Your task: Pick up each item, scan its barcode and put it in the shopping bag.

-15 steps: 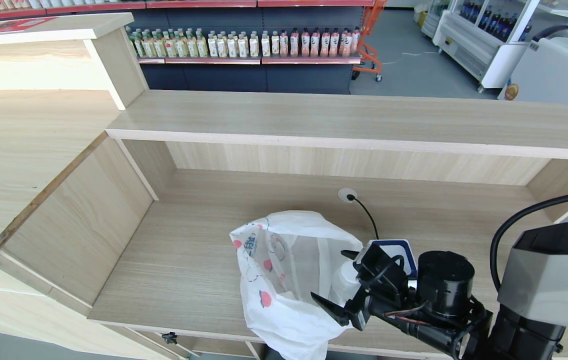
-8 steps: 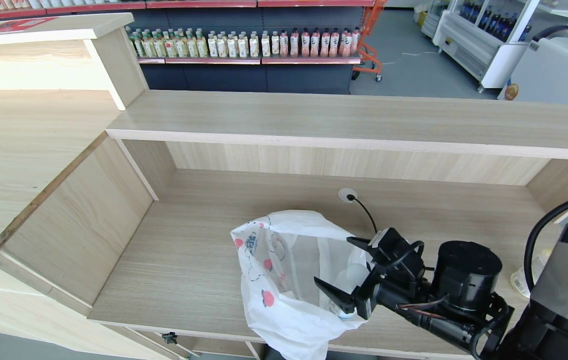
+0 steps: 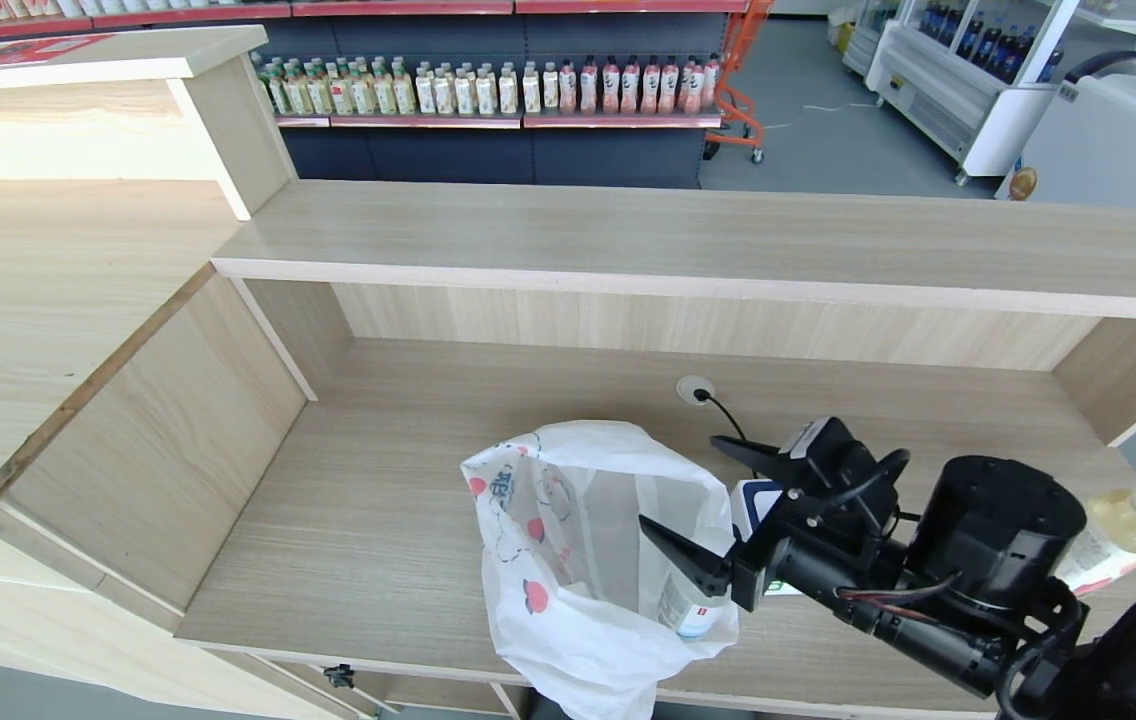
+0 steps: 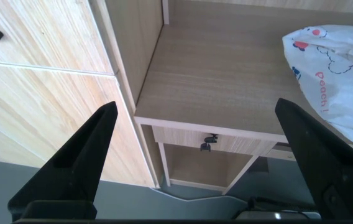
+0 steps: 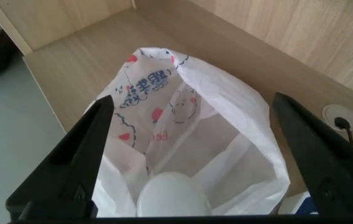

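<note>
One bottle [image 3: 680, 605] lies inside the shopping bag [image 3: 568, 540].
That bag sags over the front edge of the counter [image 3: 378, 520], with open wood to its left up to the side wall [image 3: 158, 440]. Jaws apart, the right gripper [image 3: 680, 480] has risen at the bag's mouth; the left gripper [image 4: 196, 104] hangs spread off the front-left corner.

The worktop [image 3: 398, 500] is pale wood-grain board with a smooth, matt face. The shopping bag [image 3: 558, 540] is thin white plastic film, half see-through, crinkled and faintly glossy, and the bottle [image 3: 683, 606] inside it looks like clear plastic with a smooth white plastic cap [image 5: 173, 198]. The right end effector [image 3: 679, 480] and the left end effector [image 4: 192, 130] have matt black fingers, seemingly hard plastic.
</note>
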{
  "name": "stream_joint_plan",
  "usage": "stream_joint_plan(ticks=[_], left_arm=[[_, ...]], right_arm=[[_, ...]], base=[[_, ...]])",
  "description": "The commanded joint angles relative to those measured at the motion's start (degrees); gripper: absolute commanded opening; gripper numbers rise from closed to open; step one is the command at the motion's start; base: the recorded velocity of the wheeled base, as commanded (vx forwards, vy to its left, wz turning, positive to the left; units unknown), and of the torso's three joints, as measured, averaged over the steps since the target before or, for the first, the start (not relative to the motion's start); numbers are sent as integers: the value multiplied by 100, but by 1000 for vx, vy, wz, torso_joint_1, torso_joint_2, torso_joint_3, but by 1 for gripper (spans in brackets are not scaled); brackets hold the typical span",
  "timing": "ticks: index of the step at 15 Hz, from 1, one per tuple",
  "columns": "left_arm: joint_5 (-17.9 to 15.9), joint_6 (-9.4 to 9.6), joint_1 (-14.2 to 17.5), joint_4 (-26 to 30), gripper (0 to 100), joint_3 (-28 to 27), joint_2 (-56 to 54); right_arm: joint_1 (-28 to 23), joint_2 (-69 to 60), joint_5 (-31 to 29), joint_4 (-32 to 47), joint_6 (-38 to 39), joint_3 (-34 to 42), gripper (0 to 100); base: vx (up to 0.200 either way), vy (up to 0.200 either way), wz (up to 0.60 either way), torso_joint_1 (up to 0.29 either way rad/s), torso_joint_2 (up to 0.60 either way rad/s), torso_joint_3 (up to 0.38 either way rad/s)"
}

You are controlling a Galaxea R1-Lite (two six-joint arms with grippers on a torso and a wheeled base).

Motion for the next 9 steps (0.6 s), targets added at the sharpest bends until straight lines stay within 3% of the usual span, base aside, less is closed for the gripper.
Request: stream_joint_plan(ticks=[1, 3, 4, 5, 7, 9], left_arm=[[1, -3, 0, -1, 100, 0, -2], [1, -3, 0, -1, 100, 0, -2], [1, -3, 0, -1, 100, 0, -2], [1, -3, 0, -1, 100, 0, -2], [1, -3, 0, -1, 100, 0, -2], [1, -3, 0, -1, 100, 0, -2]], right_arm=[[-80, -1026, -123, 542, 91, -6, 100], [-528, -2090, -774, 1860, 91, 3, 100], [-677, -2301, -906, 2115, 91, 12, 100], [-1521, -2978, -1213, 2897, 82, 135, 100], [-2795, -3795, -1257, 4119, 64, 355, 100], [-3586, -4542, -1081, 5341, 275, 530, 100]], base=[[0, 0, 0, 0, 0, 0], [0, 0, 0, 0, 0, 0], [0, 0, 0, 0, 0, 0], [0, 0, 0, 0, 0, 0], [0, 0, 0, 0, 0, 0], [0, 0, 0, 0, 0, 0]])
